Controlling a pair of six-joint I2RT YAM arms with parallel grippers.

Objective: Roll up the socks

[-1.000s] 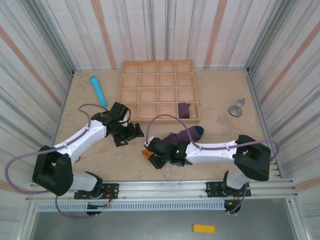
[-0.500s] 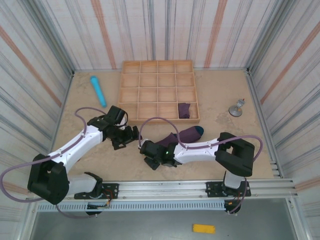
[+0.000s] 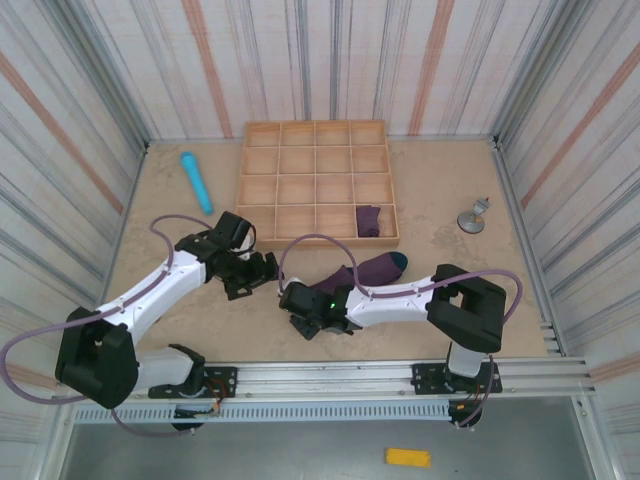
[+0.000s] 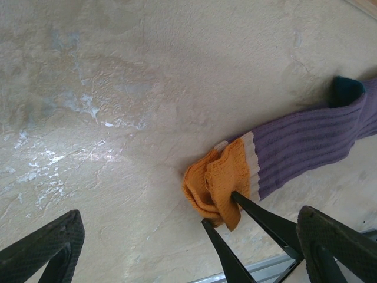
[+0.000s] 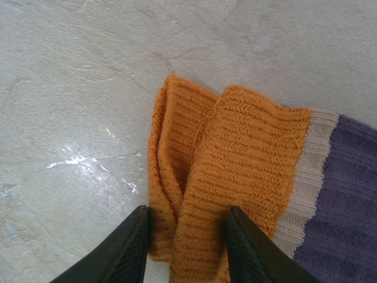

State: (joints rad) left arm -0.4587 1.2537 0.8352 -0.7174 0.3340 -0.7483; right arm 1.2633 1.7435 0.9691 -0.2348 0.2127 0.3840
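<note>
While the roll has yet to start, the holdings stand as follows.

Item, flat sock [image 3: 365, 272]: purple ribbed knit, lying stretched on the tabletop [image 3: 180, 330]. Seen from above, its long axis runs from 8 o'clock to 2 o'clock, with the orange cuff [image 5: 235, 147] at the 8 o'clock end and the teal toe [image 3: 398, 262] at the 2 o'clock end, just short of the tray [image 3: 316, 125].

Item, rolled sock [image 3: 368, 220]: a dark purple bundle in the tray's near right corner compartment. By my judgement it is already done.

Item, my right fingers [image 5: 187, 212]: set on the cuff end, still closing around a bunched fold of orange knit that lies between them. The sock's length runs away from them toward 2 o'clock.

Item, my left fingers [image 3: 258, 272]: spread wide and holding nothing. They sit off the sock between 10 and 11 o'clock from the cuff, near it but not touching.

Assessment: the right arm is the one on the sock. The roll should travel along the long axis, cuff toward toe, so the bunched fold needs turning over toward 2 o'clock. The left fingers are close enough to pin the knit.
</note>
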